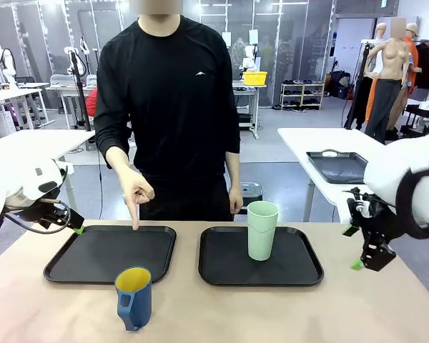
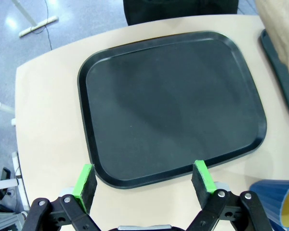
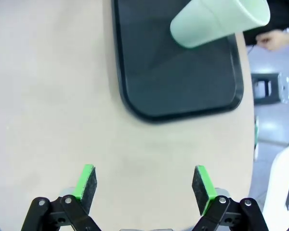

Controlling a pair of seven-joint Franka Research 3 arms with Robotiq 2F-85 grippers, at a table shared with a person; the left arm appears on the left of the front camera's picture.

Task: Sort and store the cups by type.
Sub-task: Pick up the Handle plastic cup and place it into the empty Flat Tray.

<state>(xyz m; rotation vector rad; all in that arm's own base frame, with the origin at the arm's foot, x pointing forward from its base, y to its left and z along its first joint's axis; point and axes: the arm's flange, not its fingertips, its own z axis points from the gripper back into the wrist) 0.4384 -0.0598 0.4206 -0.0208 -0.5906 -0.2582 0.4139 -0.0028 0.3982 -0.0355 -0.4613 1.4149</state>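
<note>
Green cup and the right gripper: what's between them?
Nothing loose: bare table, then the near part of the black tray the cup stands on, seen in the right wrist view.

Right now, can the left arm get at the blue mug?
Probably yes. The open left gripper hovers by the left tray; the blue mug stands on bare table nearby, nothing between. The person's hand is at the tray's far edge.
</note>
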